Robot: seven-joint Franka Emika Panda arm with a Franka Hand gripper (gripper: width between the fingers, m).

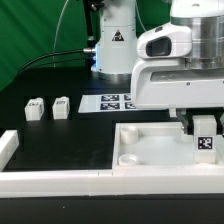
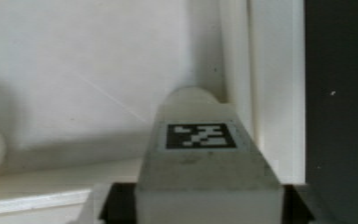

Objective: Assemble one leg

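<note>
On the black tabletop, two spare legs stand at the exterior view's left. At the right, the pincer is clamped on the leg, held upright inside the white tray near its right wall.

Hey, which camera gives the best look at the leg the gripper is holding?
The wrist view: the leg fills the picture's lower middle, tag sharp, over the white tray. The exterior view shows it small, its front in plain view between the gripper's fingers.
</note>
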